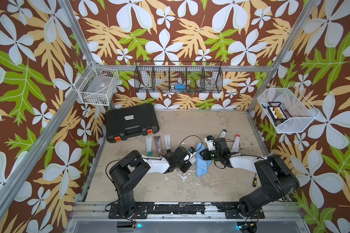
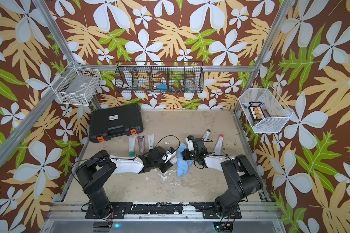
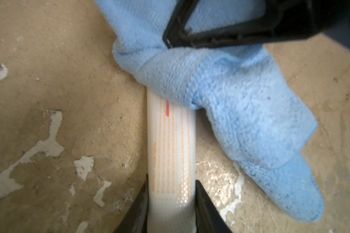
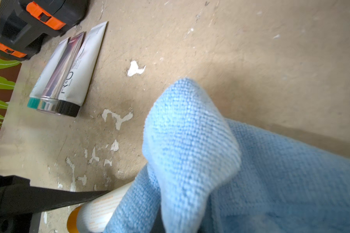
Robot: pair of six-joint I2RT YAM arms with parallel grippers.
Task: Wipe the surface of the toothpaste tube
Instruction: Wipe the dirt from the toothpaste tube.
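Standing by the rig, I see both arms reaching in toward the middle of the worn tabletop point(image 1: 190, 125), and that is where the toothpaste tube point(image 3: 171, 145) is, held out lengthwise between them. The left gripper point(image 3: 171, 185) has its jaws part-way apart and clamped on the tube's sides, one black finger point(image 3: 143, 207) pressed against each flank. The tube is white with fine orange print, and in the right wrist view an orange end shows on it point(image 4: 101, 209) next to the left gripper's finger. The other end disappears under the blue microfibre cloth point(image 3: 220, 86), which is wrapped over the tube and hangs down past it onto the table. The right gripper point(image 3: 171, 39) is pinched fully closed on a bunched fold of that cloth, right above the covered end of the tube. In both top views the cloth point(image 1: 201, 161) sits between the two wrists, its tail trailing toward the front of the table. Off toward the left, three tubes point(image 1: 157, 144) lie side by side, caps toward the front, just in front of a black tool case point(image 1: 132, 122) with orange latches. Beyond the right arm lie a pink-capped tube point(image 1: 235, 142) and another white tube point(image 1: 222, 133), and a screwdriver point(image 1: 254, 179) pokes out beside the right arm's elbow
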